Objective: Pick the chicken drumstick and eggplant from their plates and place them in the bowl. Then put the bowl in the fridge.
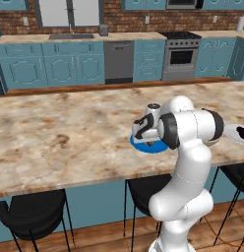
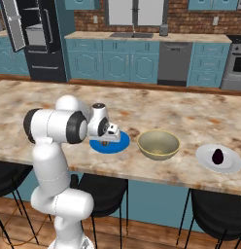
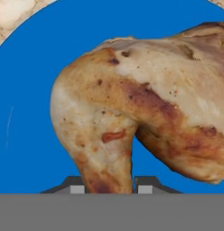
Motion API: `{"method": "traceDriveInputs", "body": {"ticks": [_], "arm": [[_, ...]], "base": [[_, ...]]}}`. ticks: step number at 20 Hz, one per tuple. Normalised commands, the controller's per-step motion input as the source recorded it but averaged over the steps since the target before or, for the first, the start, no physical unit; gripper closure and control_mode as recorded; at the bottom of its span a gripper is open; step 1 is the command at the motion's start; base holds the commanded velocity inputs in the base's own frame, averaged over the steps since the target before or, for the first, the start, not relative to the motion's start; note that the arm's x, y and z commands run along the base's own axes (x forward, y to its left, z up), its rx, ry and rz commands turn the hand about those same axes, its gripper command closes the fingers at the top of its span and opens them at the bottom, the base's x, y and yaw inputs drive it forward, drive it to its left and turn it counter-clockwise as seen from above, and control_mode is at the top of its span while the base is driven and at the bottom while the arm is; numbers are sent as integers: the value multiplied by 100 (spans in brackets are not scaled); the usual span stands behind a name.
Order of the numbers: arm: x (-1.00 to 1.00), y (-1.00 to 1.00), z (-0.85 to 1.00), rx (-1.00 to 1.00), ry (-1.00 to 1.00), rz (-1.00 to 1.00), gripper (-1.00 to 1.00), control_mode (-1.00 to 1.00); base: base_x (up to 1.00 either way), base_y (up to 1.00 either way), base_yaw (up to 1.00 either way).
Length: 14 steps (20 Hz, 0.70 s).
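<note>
The chicken drumstick (image 3: 132,99) lies on the blue plate (image 3: 32,67), golden-brown and very close in the hand view. My gripper (image 3: 111,187) is down on the plate (image 2: 110,145), its two fingertips (image 3: 77,188) pressed against either side of the drumstick's narrow end. To the right of the plate stands the tan bowl (image 2: 158,144) with nothing in it. The dark eggplant (image 2: 218,156) rests on a pale plate (image 2: 230,166) further right. At the back left the black fridge (image 2: 42,44) has its door open. From the left base camera my arm hides part of the blue plate (image 1: 143,147).
The plates and bowl sit near the front edge of a marble island (image 2: 190,112). Black stools (image 2: 215,209) stand under that edge. Teal cabinets, a dishwasher (image 2: 175,63), a sink and a stove (image 1: 181,56) line the back wall.
</note>
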Motion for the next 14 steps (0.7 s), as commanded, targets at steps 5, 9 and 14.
{"method": "traceDriveInputs", "body": {"ticks": [5,9,14], "arm": [[-13,-5,60,1,1,3,100,-100],[-30,-10,66,0,0,3,100,-100],[-38,-30,58,0,0,0,100,-100]], "base": [[0,0,0],[0,0,0],[0,0,0]]}}
